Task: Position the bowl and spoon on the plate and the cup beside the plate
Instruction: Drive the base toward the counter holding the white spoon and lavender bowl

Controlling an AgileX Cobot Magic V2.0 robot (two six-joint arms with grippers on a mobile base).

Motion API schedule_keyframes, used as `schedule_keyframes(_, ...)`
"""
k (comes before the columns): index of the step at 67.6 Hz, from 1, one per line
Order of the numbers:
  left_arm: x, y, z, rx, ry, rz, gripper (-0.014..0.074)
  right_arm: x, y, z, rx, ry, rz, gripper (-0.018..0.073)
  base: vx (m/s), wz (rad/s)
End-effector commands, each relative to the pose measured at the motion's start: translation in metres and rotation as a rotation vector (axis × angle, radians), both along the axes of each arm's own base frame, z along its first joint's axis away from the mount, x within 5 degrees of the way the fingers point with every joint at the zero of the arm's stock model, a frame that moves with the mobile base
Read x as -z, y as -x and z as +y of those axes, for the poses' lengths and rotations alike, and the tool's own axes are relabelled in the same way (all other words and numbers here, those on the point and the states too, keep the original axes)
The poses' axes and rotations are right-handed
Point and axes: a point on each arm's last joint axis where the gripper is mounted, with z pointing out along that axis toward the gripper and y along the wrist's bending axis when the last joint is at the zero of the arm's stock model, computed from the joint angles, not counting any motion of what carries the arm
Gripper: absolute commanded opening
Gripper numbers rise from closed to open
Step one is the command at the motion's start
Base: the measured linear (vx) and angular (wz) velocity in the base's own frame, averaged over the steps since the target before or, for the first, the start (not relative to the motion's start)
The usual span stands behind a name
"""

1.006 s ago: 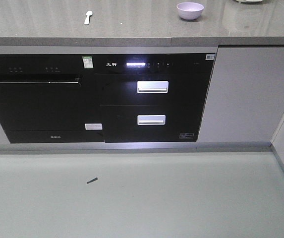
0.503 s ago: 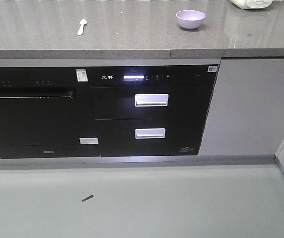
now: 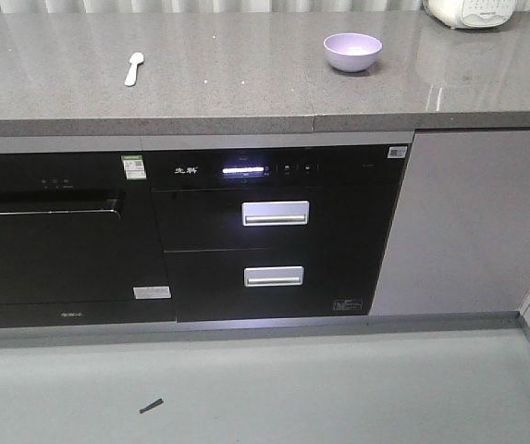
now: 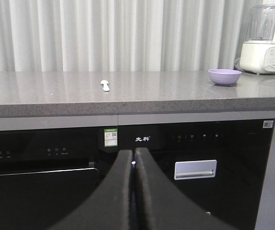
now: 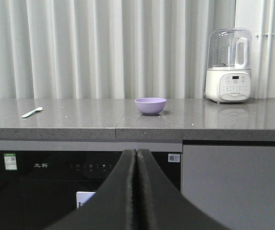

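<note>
Left gripper [image 4: 134, 153]: black fingers [image 4: 120, 191] pressed flat together along one seam, nothing between them. Hangs in front of the black appliance front [image 4: 190, 158], below the counter edge, well apart from every task item.

Right gripper [image 5: 136, 151]: fingers [image 5: 151, 191] likewise shut tight against each other, empty. Sits low before the cabinet face, roughly in line with the bowl [image 5: 150, 105] beyond.

Spoon [image 3: 133, 67]: lies flat on the grey counter [image 3: 246, 92], left part, well apart from the bowl. Long axis runs front to back across the counter, tilted slightly. In the front view, rounded end appears to point to the rear, handle to the front edge and a little left. Cannot tell from the wrist views which face is up. Appears again in the left wrist view [image 4: 105, 86] and, far left, in the right wrist view [image 5: 31, 112].

Bowl [image 3: 352, 52]: stands upright, opening up, on the right part of the counter, toward the rear. Nothing visible in it from above. Also seen at right in the left wrist view [image 4: 224, 76].

White blender [image 5: 228, 67]: at the rear right corner, right of the bowl, not touching it.

Below counter: two silver drawer handles [image 3: 276, 213], one above the other. Small dark scrap [image 3: 151, 405] on the floor.
</note>
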Motion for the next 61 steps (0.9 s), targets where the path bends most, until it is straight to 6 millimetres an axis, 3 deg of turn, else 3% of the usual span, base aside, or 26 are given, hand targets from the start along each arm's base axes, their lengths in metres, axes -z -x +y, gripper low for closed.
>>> schedule_keyframes(1, -0.0136, 0.0027, -0.0008, 0.014, 0.018, -0.107, -0.0006, -0.0040, 0.0010, -0.0004, 0.007, 0.000, -0.068, -0.0011, 0.21, -0.03)
schedule_keyframes(61, -0.0136, 0.0027, -0.0008, 0.014, 0.018, -0.107, -0.0006, -0.0040, 0.0010, -0.0004, 0.007, 0.000, -0.068, -0.0011, 0.20, -0.03)
